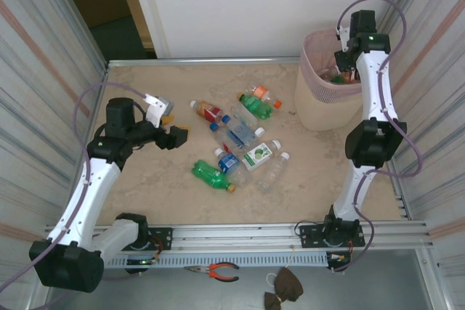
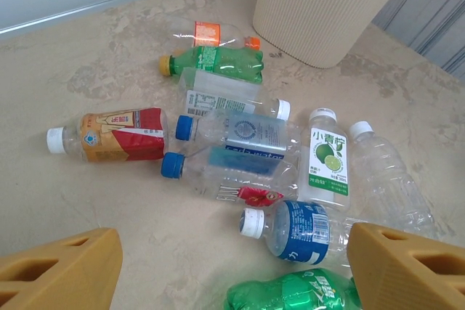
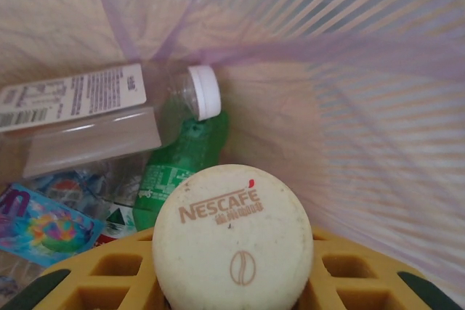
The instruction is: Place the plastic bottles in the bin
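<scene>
The plastic bottles [image 1: 240,139] on the desk [image 1: 145,179] near the bin [image 1: 320,110] look light, slippery and squashy, so grab one round its middle; the left end effector [image 2: 232,270] is spread, and the right end effector [image 3: 232,281] pinches a cream-capped bottle [image 3: 232,241] over the bin.

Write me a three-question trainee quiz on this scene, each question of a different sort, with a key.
1. True or false: the right tool grips the Nescafe-capped bottle over the inside of the bin.
2. Which colour is the cap of the red-labelled bottle? A white, B blue, C orange.
3. Fill in the blank: the jaws of the left tool stand ____.
Key: 1 true; 2 A; 3 open.
</scene>
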You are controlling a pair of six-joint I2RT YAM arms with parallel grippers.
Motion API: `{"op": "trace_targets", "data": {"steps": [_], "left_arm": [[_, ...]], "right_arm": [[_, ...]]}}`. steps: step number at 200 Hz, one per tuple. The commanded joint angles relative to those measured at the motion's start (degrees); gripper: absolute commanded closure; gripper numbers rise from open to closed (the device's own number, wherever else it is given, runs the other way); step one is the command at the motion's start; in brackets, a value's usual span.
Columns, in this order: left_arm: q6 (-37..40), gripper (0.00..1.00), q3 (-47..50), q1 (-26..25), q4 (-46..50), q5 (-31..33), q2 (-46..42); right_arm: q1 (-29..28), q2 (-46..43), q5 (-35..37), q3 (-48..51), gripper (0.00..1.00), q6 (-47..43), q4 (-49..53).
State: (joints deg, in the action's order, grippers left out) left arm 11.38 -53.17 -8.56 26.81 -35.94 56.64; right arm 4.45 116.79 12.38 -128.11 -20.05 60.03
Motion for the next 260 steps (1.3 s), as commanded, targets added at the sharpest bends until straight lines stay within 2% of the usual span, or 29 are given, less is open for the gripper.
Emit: {"op": "trace_targets", "data": {"steps": [1, 59, 107, 160, 228, 260], "left_arm": [[0.87, 0.19, -0.53, 0.73, -0.46, -1.43, -0.01], [0.72, 0.19, -0.45, 1.00, -0.62, -1.97, 0.40], [0.63, 0.19, -0.36, 1.09, -0.66, -1.87, 0.66], [0.58, 0.19, -0.44, 1.08, -0.51, -2.15, 0.93], [0.44, 0.20, -0.36, 1.10, -0.59, -2.12, 1.51], [0.69, 0.21, -0.75, 1.08, 0.75, 0.88, 2.13]], "right_arm": [[0.90, 2.93, -0.28, 0.41, 0.74, -0.27, 1.99], [1.28, 9.45, -4.41, 4.58, 0.71, 1.37, 1.76], [1.15, 11.37, -6.17, 4.56, 0.59, 2.12, 1.85], [0.79, 6.43, -7.10, 3.98, 0.34, 2.74, 1.45], [-0.57, -2.37, -6.16, 1.98, 0.30, 3.44, 2.31], [-2.07, -6.53, -6.17, 1.78, 0.29, 4.22, 2.13]]}}
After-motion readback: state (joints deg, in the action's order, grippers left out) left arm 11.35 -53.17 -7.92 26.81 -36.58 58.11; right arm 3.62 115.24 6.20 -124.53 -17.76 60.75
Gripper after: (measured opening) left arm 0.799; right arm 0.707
